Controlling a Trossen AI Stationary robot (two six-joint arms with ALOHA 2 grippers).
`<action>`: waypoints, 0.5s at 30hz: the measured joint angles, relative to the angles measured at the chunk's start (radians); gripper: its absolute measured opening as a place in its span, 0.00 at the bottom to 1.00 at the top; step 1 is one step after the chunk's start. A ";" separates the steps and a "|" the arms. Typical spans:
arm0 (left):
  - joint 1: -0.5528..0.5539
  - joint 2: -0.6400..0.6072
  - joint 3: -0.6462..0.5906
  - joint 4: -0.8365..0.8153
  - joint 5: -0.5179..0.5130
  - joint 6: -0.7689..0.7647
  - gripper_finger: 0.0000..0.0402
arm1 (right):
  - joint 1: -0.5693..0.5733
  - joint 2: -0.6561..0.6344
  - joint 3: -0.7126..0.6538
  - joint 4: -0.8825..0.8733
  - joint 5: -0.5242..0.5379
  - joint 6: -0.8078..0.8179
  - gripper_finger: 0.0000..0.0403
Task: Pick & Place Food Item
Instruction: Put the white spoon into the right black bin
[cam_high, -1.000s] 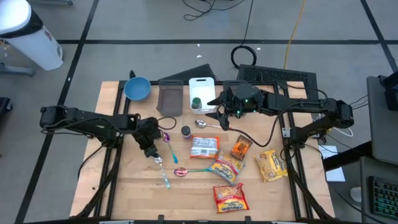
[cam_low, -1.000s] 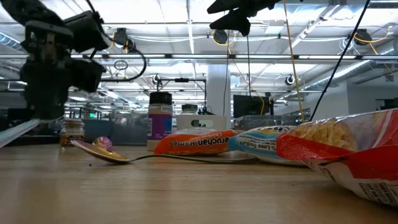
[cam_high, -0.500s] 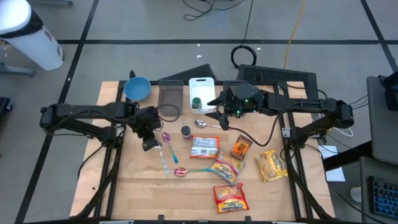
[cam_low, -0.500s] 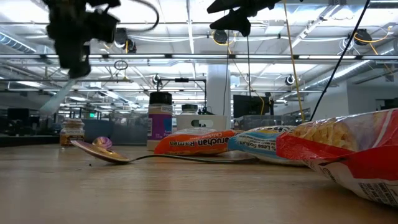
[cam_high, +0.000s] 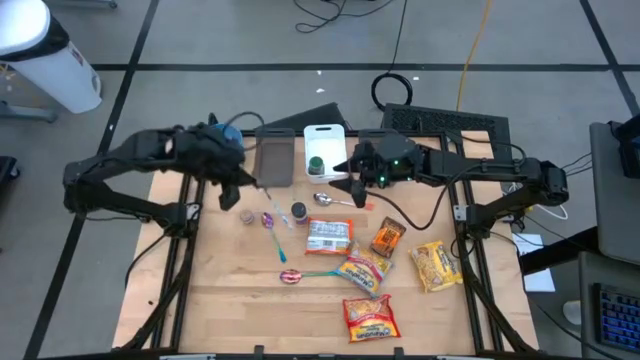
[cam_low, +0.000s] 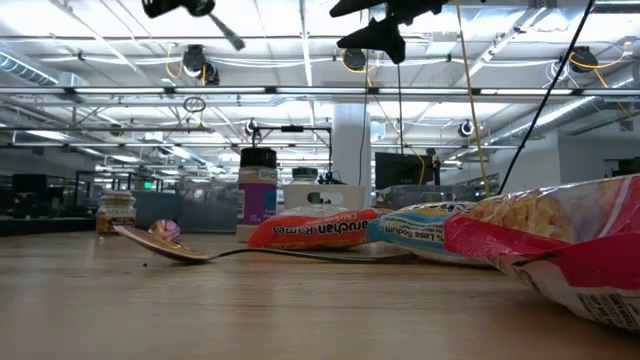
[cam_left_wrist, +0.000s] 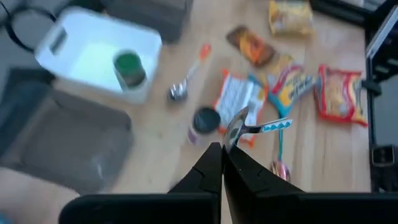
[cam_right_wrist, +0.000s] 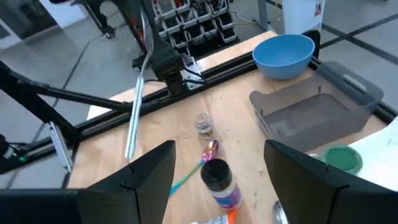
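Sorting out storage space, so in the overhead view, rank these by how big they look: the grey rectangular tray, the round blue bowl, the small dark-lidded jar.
Largest to smallest in the high view:
1. Grey rectangular tray
2. Round blue bowl, partly hidden by the left arm, so its full extent is unsure
3. Small dark-lidded jar

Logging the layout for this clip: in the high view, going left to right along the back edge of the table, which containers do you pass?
Blue bowl → grey tray → white bin holding a green-lidded jar → second grey tray, partly hidden by the right arm. The left gripper, shut on a spoon, hangs beside the bowl and tray.
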 joint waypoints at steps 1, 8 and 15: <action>0.005 0.007 0.019 0.000 -0.011 0.010 0.01 | 0.005 0.008 0.000 0.020 -0.001 0.010 0.60; 0.028 0.124 0.102 0.008 -0.033 0.030 0.01 | 0.033 0.092 0.001 0.247 -0.145 0.038 0.60; 0.022 0.281 0.185 0.014 -0.021 0.007 0.01 | -0.016 0.125 -0.001 0.188 -0.180 0.035 0.60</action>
